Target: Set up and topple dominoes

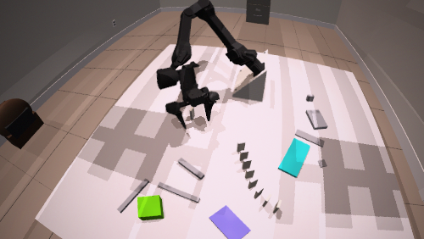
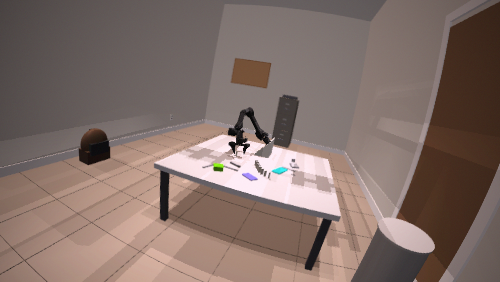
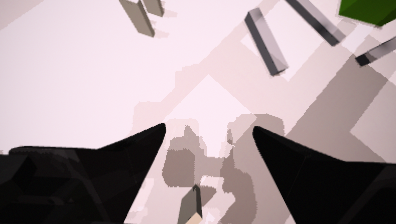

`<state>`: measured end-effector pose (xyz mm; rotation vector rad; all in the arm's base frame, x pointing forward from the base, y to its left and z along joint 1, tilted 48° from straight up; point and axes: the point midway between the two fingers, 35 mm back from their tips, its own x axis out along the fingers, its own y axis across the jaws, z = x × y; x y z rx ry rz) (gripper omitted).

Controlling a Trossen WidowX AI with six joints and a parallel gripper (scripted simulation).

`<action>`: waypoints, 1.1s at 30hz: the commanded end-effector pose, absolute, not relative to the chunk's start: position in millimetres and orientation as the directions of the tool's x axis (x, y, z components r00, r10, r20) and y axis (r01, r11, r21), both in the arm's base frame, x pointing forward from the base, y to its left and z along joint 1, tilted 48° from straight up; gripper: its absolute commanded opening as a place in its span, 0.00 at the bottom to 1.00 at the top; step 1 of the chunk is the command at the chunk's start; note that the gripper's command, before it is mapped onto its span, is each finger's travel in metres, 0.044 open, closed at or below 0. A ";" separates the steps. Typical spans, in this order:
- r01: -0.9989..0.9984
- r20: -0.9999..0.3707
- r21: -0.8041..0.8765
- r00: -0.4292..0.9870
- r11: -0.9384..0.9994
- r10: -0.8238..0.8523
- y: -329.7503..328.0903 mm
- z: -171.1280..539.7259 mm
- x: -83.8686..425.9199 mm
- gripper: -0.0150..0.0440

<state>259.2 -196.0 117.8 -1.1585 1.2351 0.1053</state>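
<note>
My gripper [image 1: 197,123] [image 2: 240,153] [image 3: 208,128] is open and empty, tilted down above the table. A loose domino [image 1: 192,113] [image 3: 190,205] seems to stand upright by itself, seen between the two fingers in the top view; in the wrist view it is low in the frame, nearer the camera than the fingertips. The row of several standing dominoes curves across the table, from its far end domino [image 1: 241,147] [image 3: 137,17] to its near end domino [image 1: 277,206]. The gripper is well away from the row. Only the far end of the row shows in the wrist view.
A green block [image 1: 150,207] [image 2: 218,167], a purple plate [image 1: 230,223] and a cyan plate [image 1: 294,158] lie around the row. Grey bars, one of them a short bar [image 1: 191,169] [image 3: 266,44], lie left of the row. A grey slab [image 1: 316,119] lies far right. A grey wedge [image 1: 253,88] is near the arm.
</note>
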 end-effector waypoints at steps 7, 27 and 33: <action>-0.992 -0.664 -0.064 -0.040 0.110 -0.747 -169.7 183.6 199.6 1.00; -0.992 -0.661 -0.065 -0.040 0.110 -0.750 -217.4 141.9 196.9 1.00; -0.992 -0.660 -0.064 -0.040 0.110 -0.750 -220.9 138.8 196.6 1.00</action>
